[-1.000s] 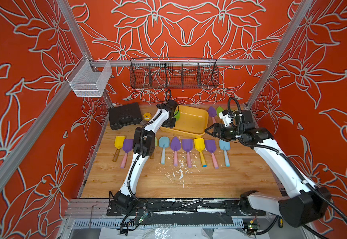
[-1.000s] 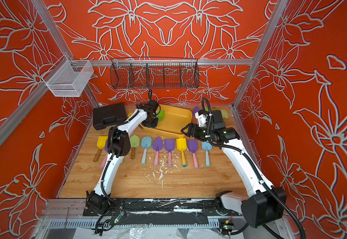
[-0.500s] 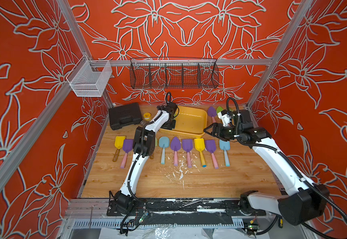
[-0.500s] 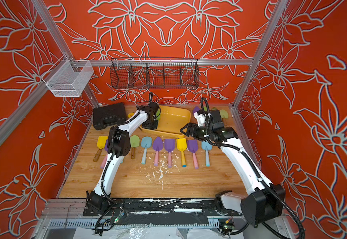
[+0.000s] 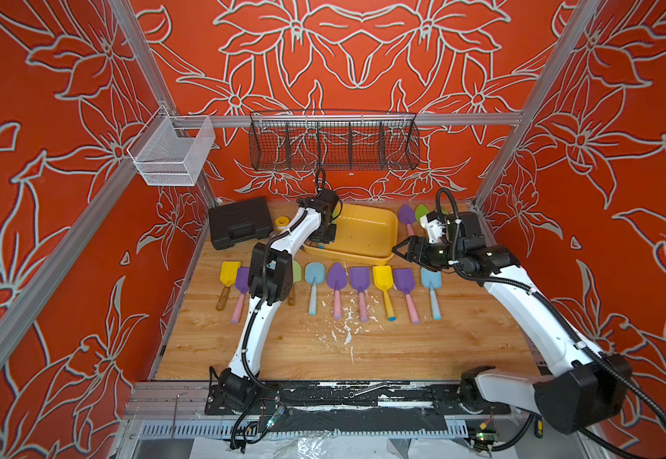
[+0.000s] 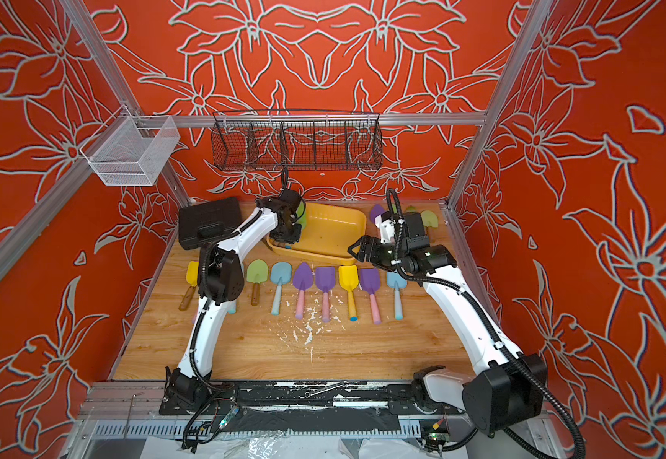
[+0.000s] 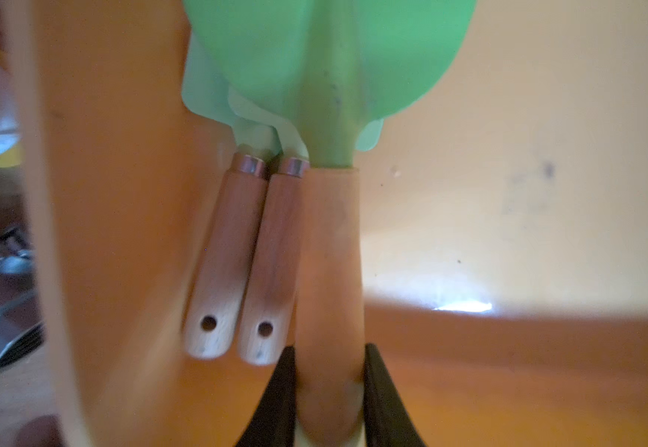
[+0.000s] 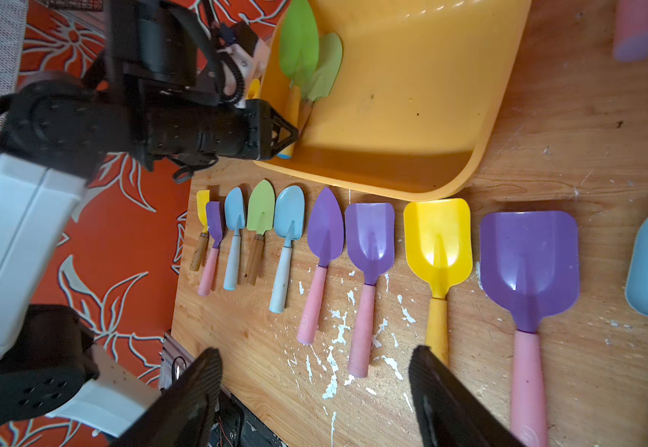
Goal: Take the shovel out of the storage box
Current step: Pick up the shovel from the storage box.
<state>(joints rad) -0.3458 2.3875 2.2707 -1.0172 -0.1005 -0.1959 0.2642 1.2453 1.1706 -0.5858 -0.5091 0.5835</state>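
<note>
Green shovel (image 7: pixel 330 251) with yellow-orange handle, inside the yellow storage box (image 5: pixel 363 234) by its left wall, handle pinched between the left gripper (image 7: pixel 330 348) fingers, right gripper (image 8: pixel 314 352) spread wide, empty, just beside the box.

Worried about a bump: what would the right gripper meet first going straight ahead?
Likely the storage box, at its near corner; the open right gripper points that way. Its height is unclear, so it might clear the rim.

Site: robot lab test cell | Evidence: aluminium-profile frame (image 5: pixel 462 118), printed orange floral panels (image 5: pixel 343 59), 2 white robot arms (image 5: pixel 254 330) on base rail (image 5: pixel 363 399), wooden bench top (image 5: pixel 423 345)
</note>
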